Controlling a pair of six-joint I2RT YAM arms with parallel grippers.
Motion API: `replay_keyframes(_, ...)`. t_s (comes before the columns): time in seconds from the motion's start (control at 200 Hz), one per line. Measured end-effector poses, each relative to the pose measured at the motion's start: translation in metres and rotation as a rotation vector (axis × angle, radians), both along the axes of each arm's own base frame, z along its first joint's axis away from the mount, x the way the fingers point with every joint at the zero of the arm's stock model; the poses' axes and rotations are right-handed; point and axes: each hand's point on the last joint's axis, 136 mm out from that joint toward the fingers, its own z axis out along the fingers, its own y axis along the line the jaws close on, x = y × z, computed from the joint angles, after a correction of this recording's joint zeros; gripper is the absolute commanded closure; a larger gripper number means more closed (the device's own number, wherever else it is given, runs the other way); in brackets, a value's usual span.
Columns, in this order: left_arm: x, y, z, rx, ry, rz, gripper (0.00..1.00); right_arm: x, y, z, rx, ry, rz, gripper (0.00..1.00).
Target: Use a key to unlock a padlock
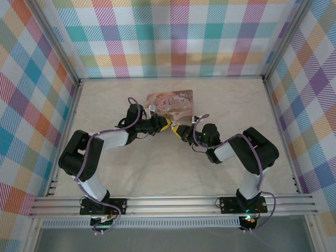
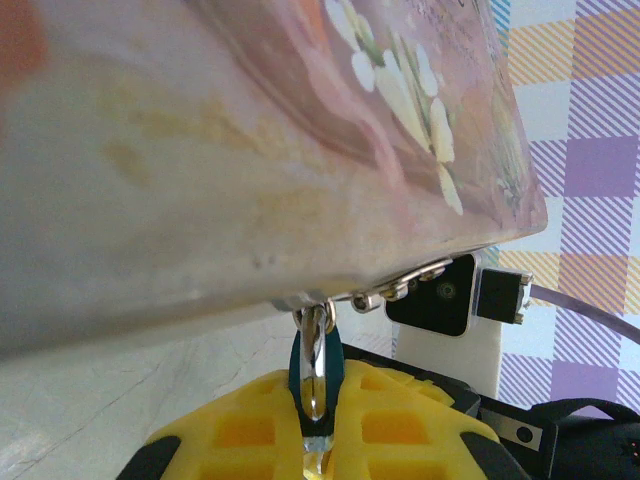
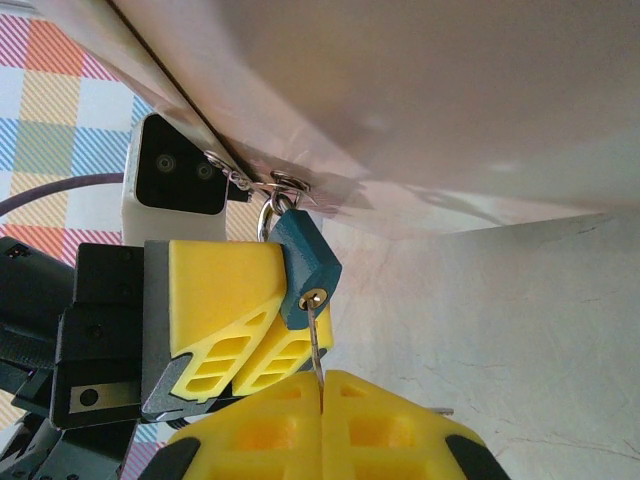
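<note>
The small blue-grey padlock (image 3: 305, 262) hangs by its metal shackle (image 2: 315, 365) from the hasp (image 3: 285, 182) of the pink illustrated tin (image 1: 169, 103). My left gripper (image 2: 318, 405) is shut on the padlock's body, its yellow fingers (image 3: 225, 300) pressing it from both sides. The thin silvery key (image 3: 317, 340) sits with its tip in the brass keyhole on the padlock's underside. My right gripper (image 3: 322, 388) is shut on the key's lower end. In the top view both grippers (image 1: 166, 125) (image 1: 181, 131) meet tip to tip just in front of the tin.
The tin's front side looms close before both wrist cameras. The right arm's wrist camera housing (image 2: 445, 295) sits just behind the padlock. Checked walls (image 1: 173, 37) enclose the pale marbled table (image 1: 173, 173) on three sides.
</note>
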Motion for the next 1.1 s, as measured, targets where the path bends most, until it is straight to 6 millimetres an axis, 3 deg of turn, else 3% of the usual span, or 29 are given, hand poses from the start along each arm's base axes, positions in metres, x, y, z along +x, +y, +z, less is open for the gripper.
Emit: replay_keyframes(1.1,0.009,0.007,0.001,-0.001,-0.024,0.041,0.91,0.016,0.004,-0.003,0.109,0.087,0.025,1.00)
